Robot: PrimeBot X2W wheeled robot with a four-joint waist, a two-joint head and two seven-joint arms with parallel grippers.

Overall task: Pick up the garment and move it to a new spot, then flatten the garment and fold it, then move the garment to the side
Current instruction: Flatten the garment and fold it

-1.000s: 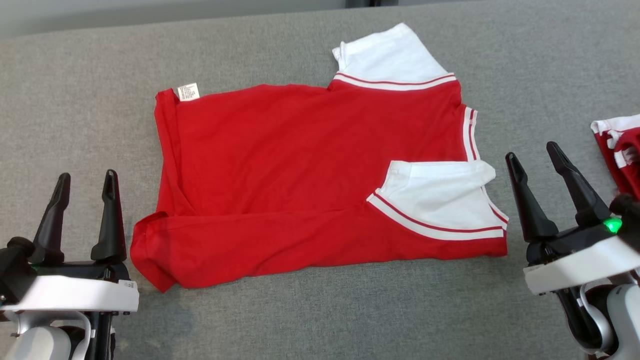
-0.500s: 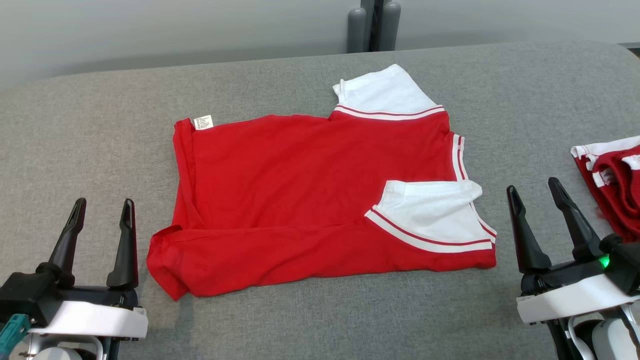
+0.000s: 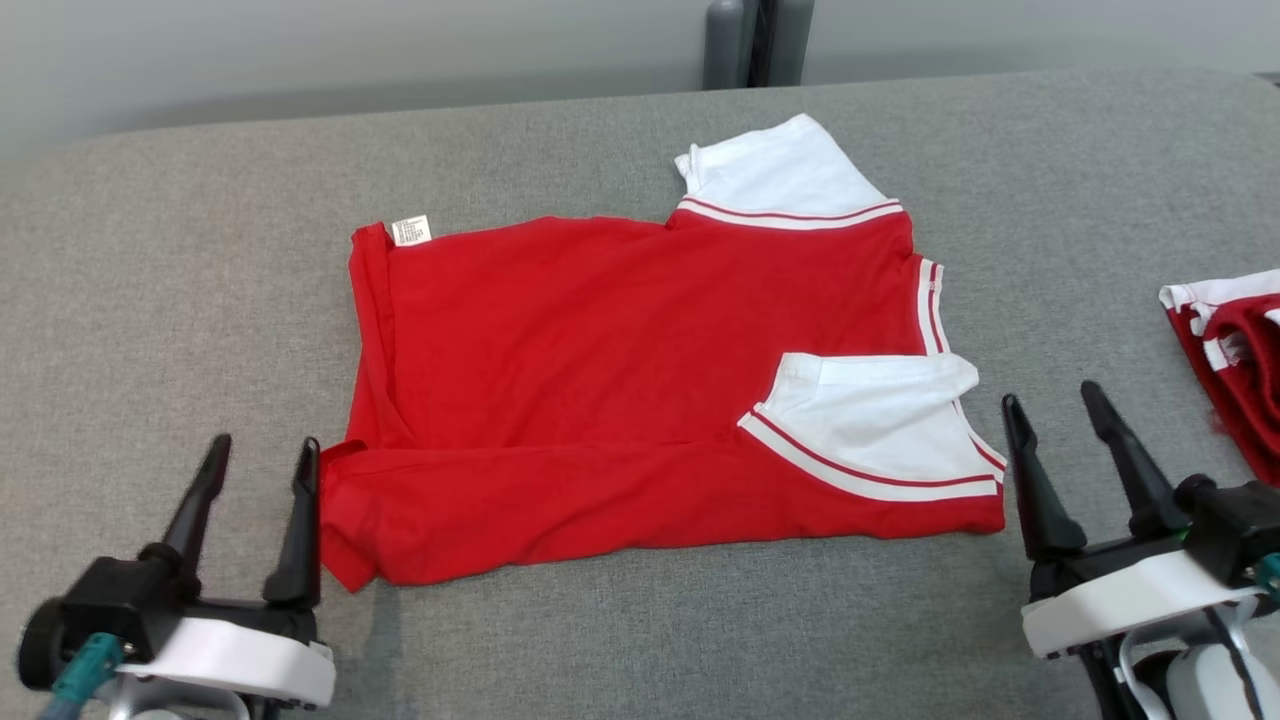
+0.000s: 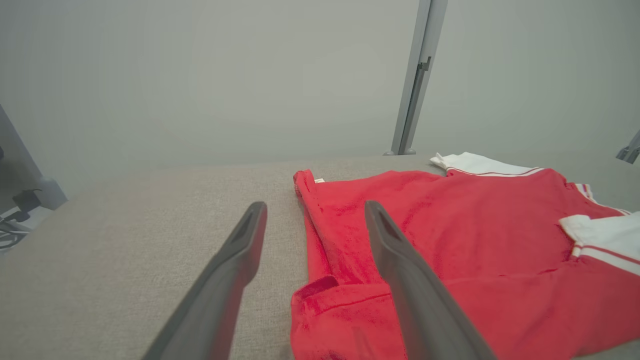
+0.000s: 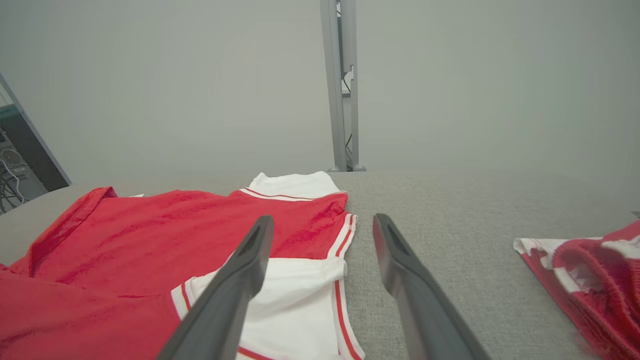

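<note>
A red garment (image 3: 600, 370) with white sleeves lies spread on the grey surface (image 3: 180, 280), its near long edge folded over and the near sleeve (image 3: 880, 420) laid on top. A small white label (image 3: 411, 230) shows at its far left corner. My left gripper (image 3: 262, 455) hangs open just left of the garment's near left corner, nothing between its fingers. My right gripper (image 3: 1050, 405) stands open just right of the near right corner, also empty. The garment (image 4: 450, 235) lies under the right finger in the left wrist view, and the sleeve (image 5: 300, 295) lies beneath the left finger in the right wrist view.
A second red and white garment (image 3: 1235, 345) lies bunched at the right edge of the surface, seen as a red and white heap (image 5: 585, 280) from the right wrist. A grey post (image 3: 757, 40) stands behind the far edge. Bare grey fabric stretches to the left.
The head camera has shifted, so the whole scene sits differently. My left gripper has come closer to the garment's near left corner. My right gripper stays beside the near right corner.
</note>
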